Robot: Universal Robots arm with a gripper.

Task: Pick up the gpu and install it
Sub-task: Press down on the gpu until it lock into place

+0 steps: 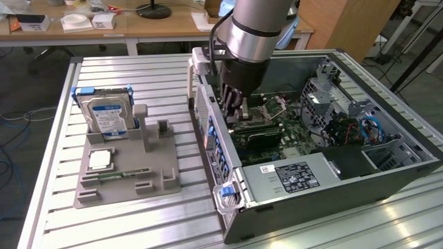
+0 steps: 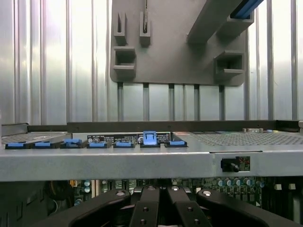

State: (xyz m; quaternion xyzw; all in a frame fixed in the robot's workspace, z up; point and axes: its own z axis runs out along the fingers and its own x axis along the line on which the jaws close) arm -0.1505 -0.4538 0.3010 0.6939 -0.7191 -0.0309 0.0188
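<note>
Black fingers [image 2: 144,208] of my gripper [image 1: 239,111] are pressed together with no gap that I can see between them, and they hang low inside the open computer case [image 1: 312,207], just above the green motherboard [image 1: 277,129]. Whether the gpu is pinched between them I cannot tell: the exterior view gives me only dark shapes right at the fingertips, and from the wrist the closed gripper [image 2: 158,210] hides whatever lies between its pads. I stand close against the case's grey metal wall [image 2: 142,161], the one that carries a row of blue clips [image 2: 149,138]; one of those clips stands higher than its neighbours, almost straight ahead of me. To one side of my gripper, further along the case, lies the boxy power supply [image 1: 291,176] with its label facing up. Beyond the wall, well apart from my gripper, the grey fixture [image 1: 132,192] rests on the ribbed metal table [image 1: 104,223]. A silver hard drive [image 1: 107,114] with a blue label stands upright at the fixture's far end, and a small green memory stick [image 1: 121,175] lies flat nearer its middle.
</note>
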